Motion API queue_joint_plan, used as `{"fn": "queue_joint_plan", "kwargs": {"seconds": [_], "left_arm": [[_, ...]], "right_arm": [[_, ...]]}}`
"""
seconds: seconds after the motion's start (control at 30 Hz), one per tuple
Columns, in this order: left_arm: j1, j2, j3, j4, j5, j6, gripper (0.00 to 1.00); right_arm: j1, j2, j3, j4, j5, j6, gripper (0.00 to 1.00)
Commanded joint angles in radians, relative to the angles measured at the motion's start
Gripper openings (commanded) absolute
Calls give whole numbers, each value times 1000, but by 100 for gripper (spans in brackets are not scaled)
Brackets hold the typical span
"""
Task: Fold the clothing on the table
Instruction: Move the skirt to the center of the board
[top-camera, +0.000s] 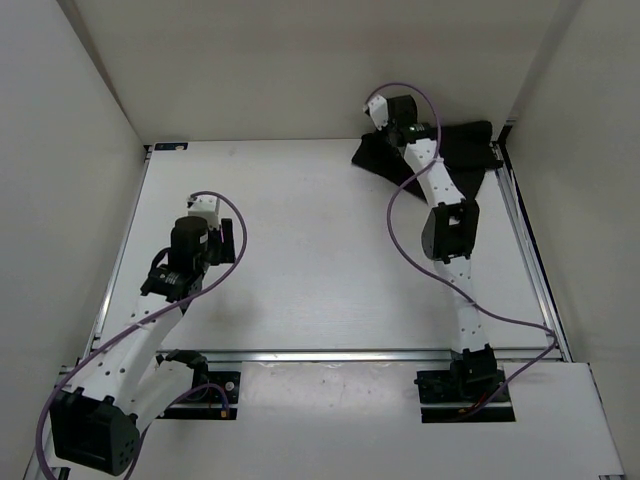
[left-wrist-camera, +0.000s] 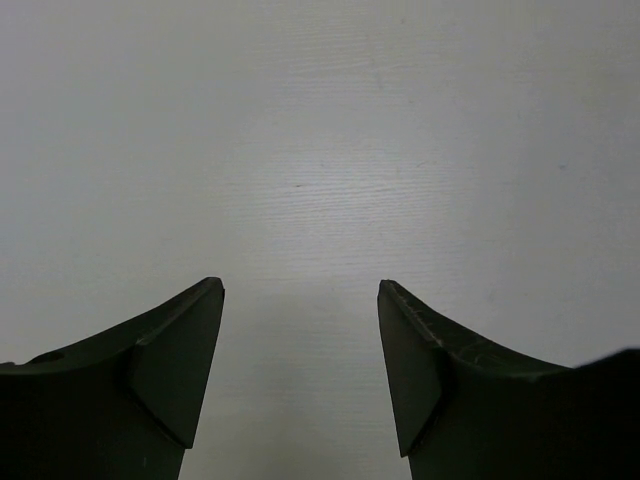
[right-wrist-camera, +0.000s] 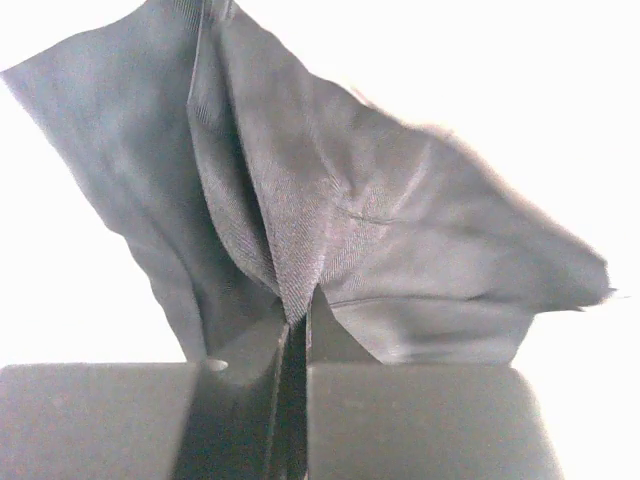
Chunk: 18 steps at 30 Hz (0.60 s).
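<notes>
Left tool (left-wrist-camera: 300, 286): jaws apart, nothing between them. It hovers over the bare white flat worktop (top-camera: 300, 230) on the left side, well apart from the cloth. Not involved yet.

Black ribbed fabric garment (top-camera: 475, 135): bunched in the far right corner of the worktop. It's crumpled and partly hidden under the right arm. No clean fold visible anywhere.

Right tool (right-wrist-camera: 297, 318): jaws together, clamped on a pinched ridge of the garment. The wrist view shows fabric fanning out from the pinch, creased and uneven.

Progress, my read: early. The grasp is made but nothing is folded. Left to do: pull it toward the centre, spread it flat, then fold. That probably needs both arms.
</notes>
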Motion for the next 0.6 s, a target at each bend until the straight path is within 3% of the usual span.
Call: {"fn": "queue_joint_plan", "kwargs": {"seconds": [0.0,0.2,0.27,0.4,0.47,0.57], "left_arm": [[18,-25,72,41,114,-108,74],[-19,-53,126,63,131,-193,72],[-8,-77,136,47,149,-205,72],[42,-133,135,11,184,-211,72],[82,-179,121,-8,203,-210,73],[127,-247,89,-38,240,-211,76]], "right_arm": [[172,-392,-48,-11,-96,-76,0],[347,-613,-142,321,22,-310,0],[389,-630,-90,325,50,-372,0],[391,-732,-74,-9,36,-264,0],[323,-797,-165,-182,-5,-152,0],[172,-962,-463,-215,-182,23,0]]}}
